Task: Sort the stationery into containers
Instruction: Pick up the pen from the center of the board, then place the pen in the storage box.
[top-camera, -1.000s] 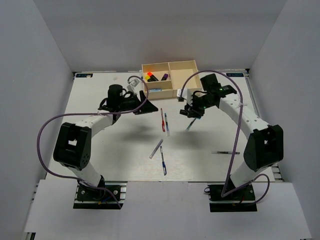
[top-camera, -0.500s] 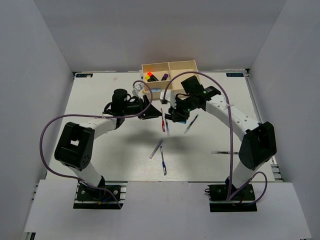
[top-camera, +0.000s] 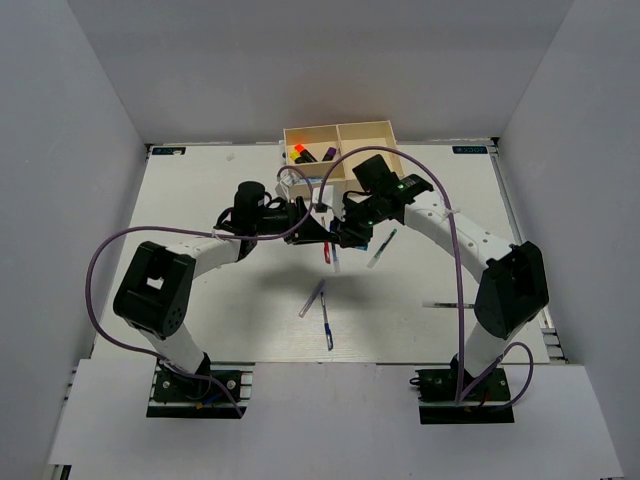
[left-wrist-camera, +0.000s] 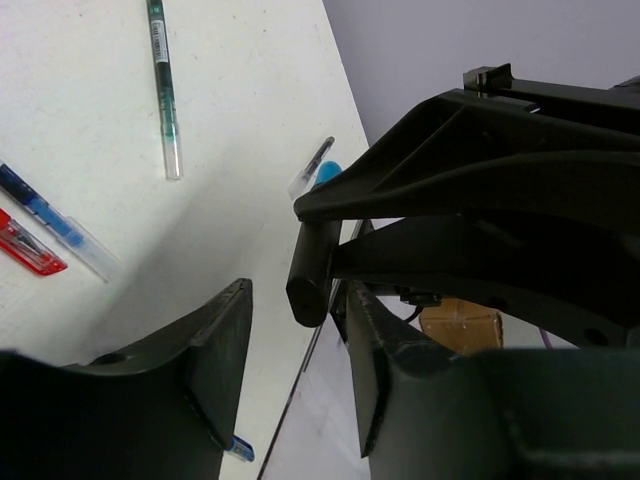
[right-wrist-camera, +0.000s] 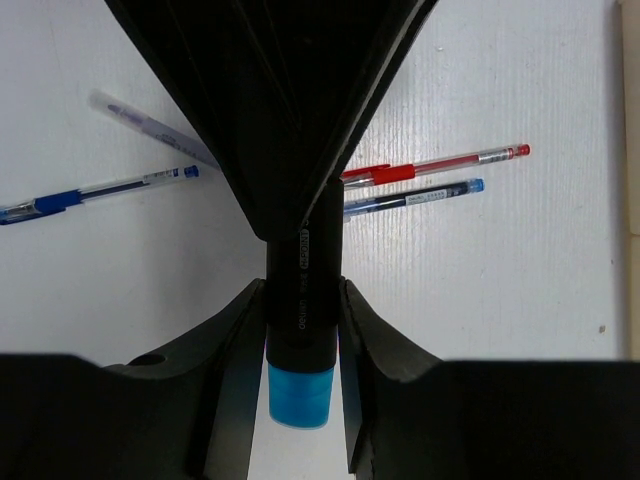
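Note:
A stubby black highlighter with a blue end (right-wrist-camera: 302, 330) hangs above the table's middle, my right gripper (right-wrist-camera: 300, 290) shut on its barrel. My left gripper (left-wrist-camera: 297, 300) faces it, jaws open around the highlighter's black end (left-wrist-camera: 312, 265); the end sits close to one finger, with a clear gap to the other. In the top view the left gripper (top-camera: 320, 228) and the right gripper (top-camera: 347, 230) meet just in front of the cream tray (top-camera: 370, 127). The tray's left compartment holds an orange-ended highlighter (top-camera: 299, 150) and a purple-ended one (top-camera: 328, 153).
Pens lie loose on the table: a red pen (top-camera: 324, 240) and a blue one (top-camera: 332, 247) under the grippers, a green pen (top-camera: 381, 248), a clear pen (top-camera: 312, 298), a blue pen (top-camera: 327, 333) and a dark pen (top-camera: 451, 305). Purple cables arch over both arms.
The right arm carried the highlighter leftward to the middle, and the left arm reached right to meet it. The left jaws have narrowed around the highlighter's black end.

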